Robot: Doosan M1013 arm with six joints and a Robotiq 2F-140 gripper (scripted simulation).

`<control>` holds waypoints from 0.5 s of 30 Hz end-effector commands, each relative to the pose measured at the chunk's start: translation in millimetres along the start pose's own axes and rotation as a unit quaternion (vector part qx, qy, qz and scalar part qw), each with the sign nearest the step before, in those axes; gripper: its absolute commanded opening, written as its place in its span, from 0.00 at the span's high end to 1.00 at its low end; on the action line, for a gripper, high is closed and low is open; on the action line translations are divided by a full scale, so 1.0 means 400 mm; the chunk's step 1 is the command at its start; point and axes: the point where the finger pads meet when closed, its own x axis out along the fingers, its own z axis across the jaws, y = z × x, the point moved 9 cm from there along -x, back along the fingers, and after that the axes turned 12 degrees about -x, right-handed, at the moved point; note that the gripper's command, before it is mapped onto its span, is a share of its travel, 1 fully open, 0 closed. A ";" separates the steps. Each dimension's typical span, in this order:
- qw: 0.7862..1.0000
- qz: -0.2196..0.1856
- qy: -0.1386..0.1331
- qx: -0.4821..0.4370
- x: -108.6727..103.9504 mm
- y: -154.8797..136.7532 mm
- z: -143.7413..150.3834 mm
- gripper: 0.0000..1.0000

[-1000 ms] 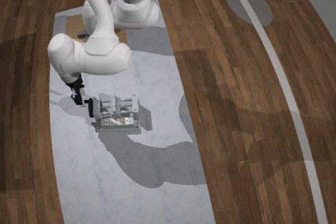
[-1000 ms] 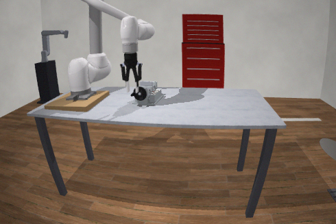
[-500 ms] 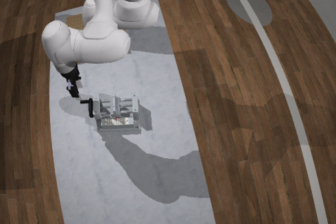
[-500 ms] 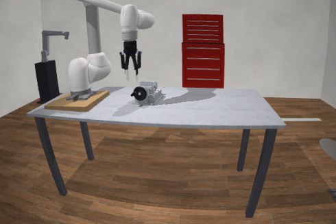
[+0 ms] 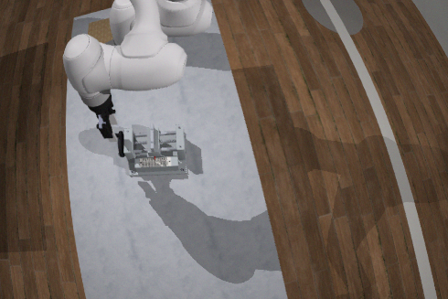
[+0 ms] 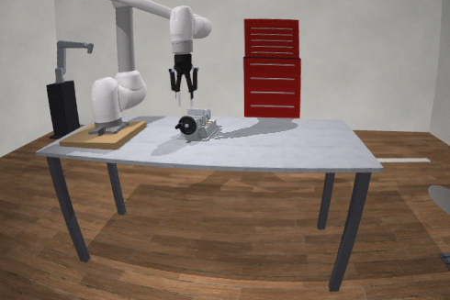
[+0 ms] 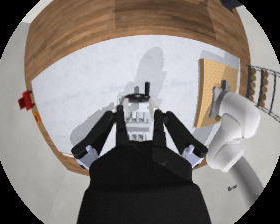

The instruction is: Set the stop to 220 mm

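Hanging spread and empty above the handwheel (image 6: 184, 126), the claw (image 6: 184, 95) touches nothing; that stiff black wheel likely suits a rim pinch.

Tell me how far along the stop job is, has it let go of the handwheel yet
Letting go looks done: the gripper hangs open above the handwheel, clear of it, with nothing between its fingers. Nothing is in hand. Whether the stop reads 220 can't be confirmed, since the scale on the fixture is too small to read in the top view. If the setting is right, nothing seems left.
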 end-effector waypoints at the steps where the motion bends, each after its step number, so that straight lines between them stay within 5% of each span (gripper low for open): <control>1: 1.000 0.000 0.000 0.001 -0.001 -0.066 -0.108 0.67; 6: 1.000 0.000 0.000 0.001 -0.001 -0.116 -0.190 0.67; 15: 1.000 0.000 0.000 0.001 0.012 -0.120 -0.196 0.67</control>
